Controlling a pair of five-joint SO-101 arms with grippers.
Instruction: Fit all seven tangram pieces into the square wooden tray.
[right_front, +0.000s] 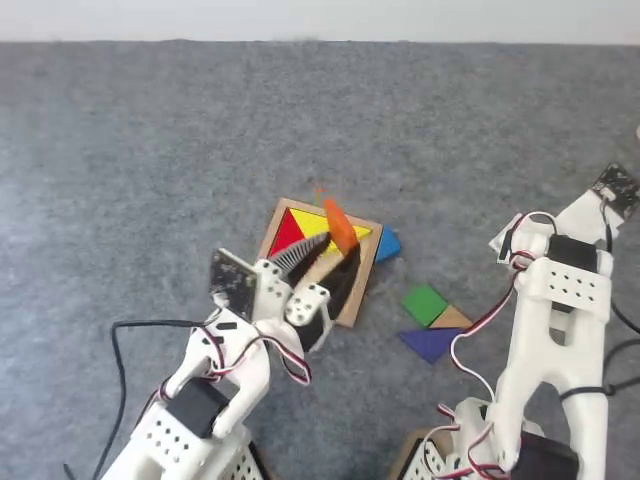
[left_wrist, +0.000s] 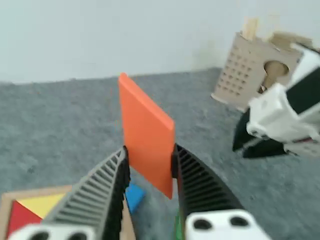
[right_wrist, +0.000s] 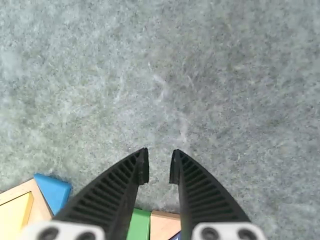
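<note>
The square wooden tray (right_front: 350, 300) lies mid-table with a red piece (right_front: 287, 235) and a yellow piece (right_front: 314, 221) in it. My left gripper (right_front: 335, 245) hangs over the tray, shut on an orange parallelogram (left_wrist: 146, 130) that stands tilted on edge between its fingers (left_wrist: 100, 195). A blue piece (right_front: 388, 245) lies on the carpet against the tray's right side. Right of the tray sit a green square (right_front: 425, 304), a tan piece (right_front: 453, 318) and a purple triangle (right_front: 428, 343). My right gripper (right_wrist: 159, 160) is over bare carpet beyond those pieces, open by a narrow gap and holding nothing.
Grey carpet (right_front: 150, 150) covers the table out to a pale wall at the far edge. The right arm's white body (right_front: 555, 300) stands at the right. A perforated wooden box (left_wrist: 245, 65) sits behind it. A black cable (right_front: 120, 370) loops at the lower left.
</note>
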